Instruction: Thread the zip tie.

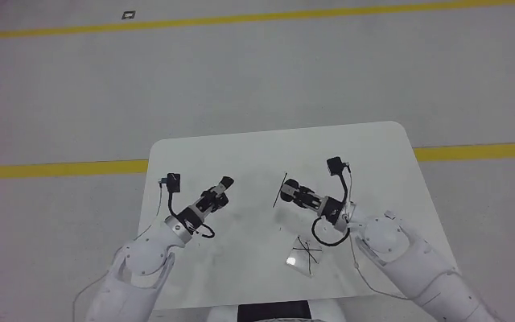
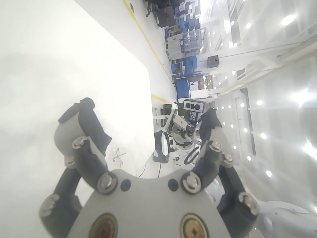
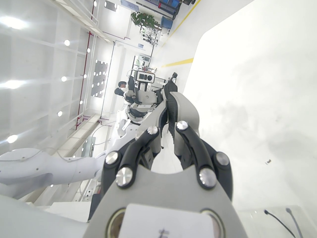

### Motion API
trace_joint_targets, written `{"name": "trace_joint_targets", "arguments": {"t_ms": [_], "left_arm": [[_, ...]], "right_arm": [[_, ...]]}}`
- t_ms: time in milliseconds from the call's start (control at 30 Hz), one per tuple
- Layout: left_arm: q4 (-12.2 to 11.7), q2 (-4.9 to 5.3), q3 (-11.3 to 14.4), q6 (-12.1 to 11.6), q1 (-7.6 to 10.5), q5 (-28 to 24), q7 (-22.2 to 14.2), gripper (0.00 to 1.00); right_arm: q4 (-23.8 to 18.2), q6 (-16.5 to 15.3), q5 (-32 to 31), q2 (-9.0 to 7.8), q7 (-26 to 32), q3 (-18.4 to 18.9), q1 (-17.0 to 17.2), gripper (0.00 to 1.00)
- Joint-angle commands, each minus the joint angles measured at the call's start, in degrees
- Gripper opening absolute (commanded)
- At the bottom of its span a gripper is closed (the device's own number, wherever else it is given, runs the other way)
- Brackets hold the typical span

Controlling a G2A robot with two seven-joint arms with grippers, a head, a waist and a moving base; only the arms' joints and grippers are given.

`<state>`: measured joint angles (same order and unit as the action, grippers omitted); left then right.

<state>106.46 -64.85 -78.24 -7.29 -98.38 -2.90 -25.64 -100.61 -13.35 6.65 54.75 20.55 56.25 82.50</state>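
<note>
Currently: mid-task, hand-over/alignment stage, tie picked up but not yet threaded.

Left side: left gripper (image 1: 224, 187) hangs high over the white table (image 1: 241, 153), pointing toward the table's middle. Its own wrist view shows the fingers (image 2: 84, 117) spread wide apart with nothing between them.

Centre: zip tie (image 1: 283, 180) is off the table, a thin black strap standing across the right gripper's tip, both ends free and sticking out either side. It lies between the two grippers, nearer the right one, well apart from the left.

Right side: right gripper (image 1: 290, 193) faces the left one, jaws pressed together on the strap somewhere near its middle. Which end is head and which is tail I cannot tell.

Nearer the robot than the right gripper: a small clear holder (image 1: 304, 258) on the table with spare ties (image 1: 306, 251) crossed on it.

Judgement: next move calls for the left gripper to close the gap and take one free end, so the strap can be bent round and the tail fed into the head. This needs fine alignment, as the strap is thin and springy, and a loose pinch could let it twist.
</note>
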Motion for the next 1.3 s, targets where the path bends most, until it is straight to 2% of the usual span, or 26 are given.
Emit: {"name": "trace_joint_targets", "arguments": {"t_ms": [0, 33, 300, 400, 567, 700, 800, 867, 1100, 1233, 1267], "left_arm": [[0.2, 0.04, 1.0, -1.3, 0.65, 1.7, -0.8, 1.0], [0.3, 0.08, 0.9, -1.7, 0.74, 3.0, -0.2, 1.0], [0.2, 0.07, 0.9, -1.6, 0.79, 2.9, -0.1, 1.0], [-0.7, -0.02, 1.6, -2.3, 1.34, 0.1, -0.7, 1.0], [-2.5, -0.26, 4.0, -5.2, 2.74, -3.5, -2.4, 1.0], [-4.1, -0.6, 6.7, -6.2, 4.55, -6.0, -3.3, 1.0], [-5.4, -0.89, 8.3, -6.1, 5.91, -7.8, -2.9, 1.0], [-5.8, -0.9, 8.8, -5.7, 6.6, -6.5, -2.7, 1.0], [-5.8, -0.9, 8.8, -5.7, 6.6, -6.5, -2.7, 1.0], [-6.5, -1.05, 9.9, -5.8, 6.85, -8.2, -2.6, 1.0], [-6.9, -1.11, 10.3, -6.1, 7.23, -8.5, -2.5, 1.0]], "right_arm": [[-0.4, 1.2, -0.4, 0.45, -1.7, -1.0, 0.0, 0.0], [-1.0, 0.8, 0.1, 0.68, -2.3, -1.5, 0.1, 0.0], [-1.0, 0.8, 0.1, 0.68, -2.3, -1.5, 0.1, 0.0], [-1.4, 2.7, -0.1, 0.95, -4.5, -1.4, 1.1, 0.0], [-2.3, 5.5, 1.1, 1.85, -10.6, -1.8, 2.2, 0.0], [-2.6, 7.5, 1.6, 2.72, -14.2, -2.8, 2.3, 0.0], [-2.7, 8.8, 1.9, 3.51, -16.9, -4.2, 2.4, 0.0], [-2.7, 8.9, 1.3, 3.88, -17.5, -4.8, 2.2, 0.0], [-2.7, 8.7, 1.1, 3.92, -17.6, -4.8, 2.1, 0.0], [-3.0, 8.9, 1.0, 4.19, -18.1, -4.8, 2.3, 0.0], [-3.1, 9.9, 0.5, 4.39, -18.8, -5.0, 2.3, 0.0]]}}
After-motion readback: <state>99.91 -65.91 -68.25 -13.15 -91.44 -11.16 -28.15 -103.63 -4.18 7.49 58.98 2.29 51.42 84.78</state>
